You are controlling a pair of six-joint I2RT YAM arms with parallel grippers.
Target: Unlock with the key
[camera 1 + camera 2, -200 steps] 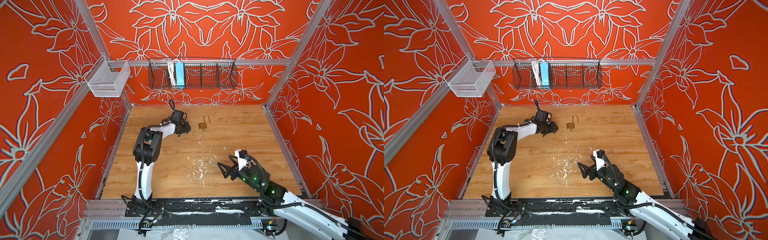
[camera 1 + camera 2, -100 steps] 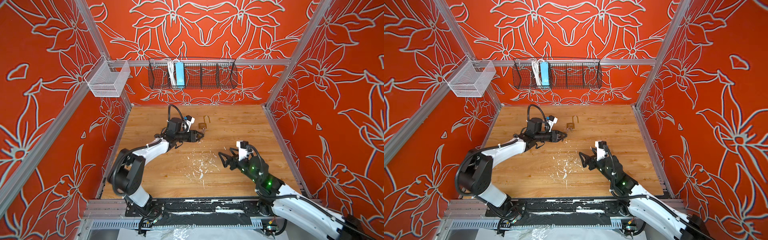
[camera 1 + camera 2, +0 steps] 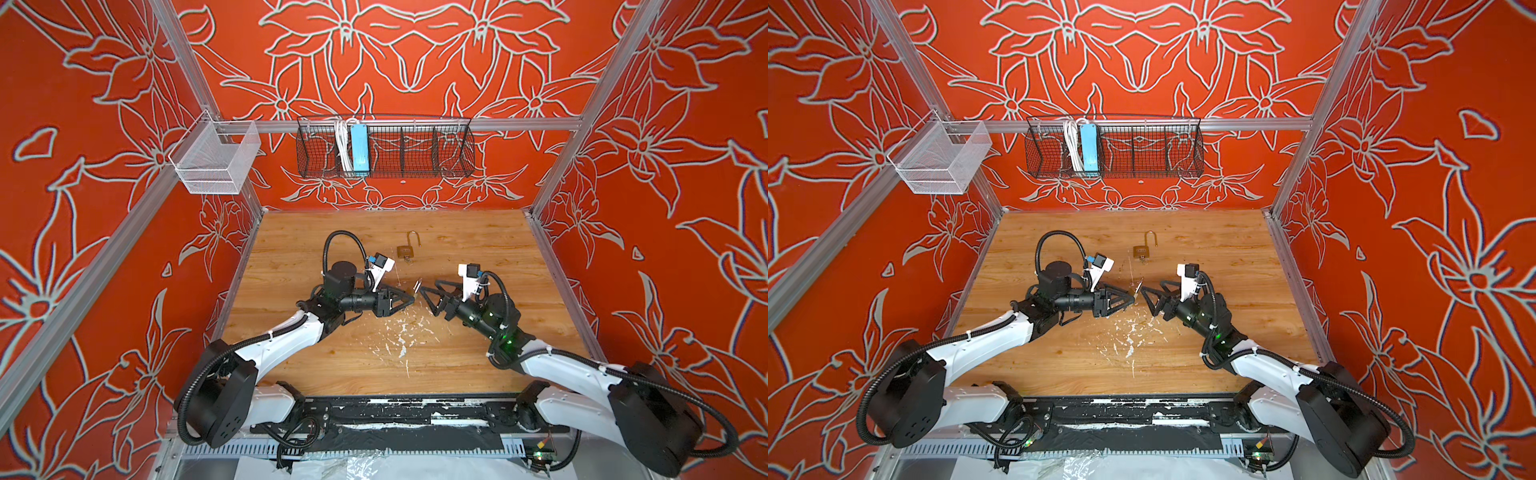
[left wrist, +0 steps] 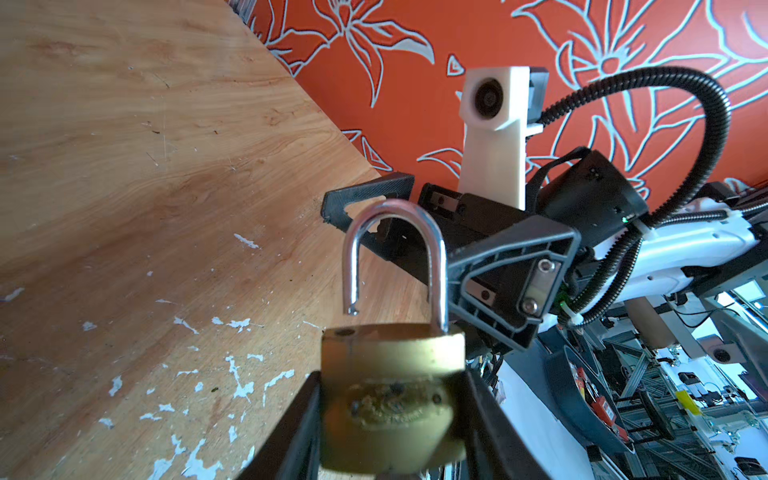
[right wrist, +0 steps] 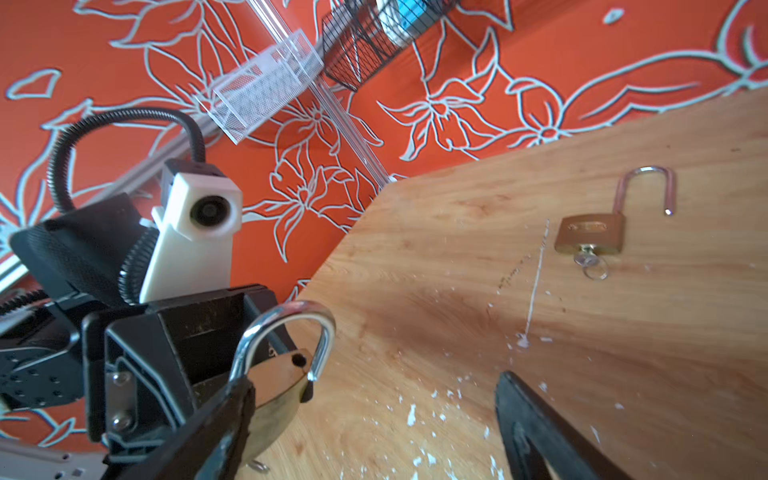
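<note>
Orange-red walls with white flower outlines are closing in a wooden tabletop (image 3: 291,253), which is showing white flecks toward its front. On the back wall a black wire basket (image 3: 419,160) is holding a blue power strip (image 3: 359,147), and a white mesh bin (image 3: 216,164) is hanging in the left corner.

Over the middle of the table the left gripper (image 3: 409,298) is reaching toward the right, its jaws partly closed and clamping the body of a brass padlock (image 4: 392,395). The padlock's shackle (image 4: 392,206) is standing sprung open, with one leg free of the body.

The right gripper (image 3: 428,296) is facing it tip to tip with its jaws spread wide and holding nothing. In the right wrist view one finger (image 5: 208,436) is sitting just beside the padlock body. Whether it is touching cannot be told.

Further back, a second padlock (image 3: 405,250) is lying flat on the wood, well apart from both arms. Its shackle is also open, and a key (image 5: 586,257) with a small ring is sticking out of its keyway.
</note>
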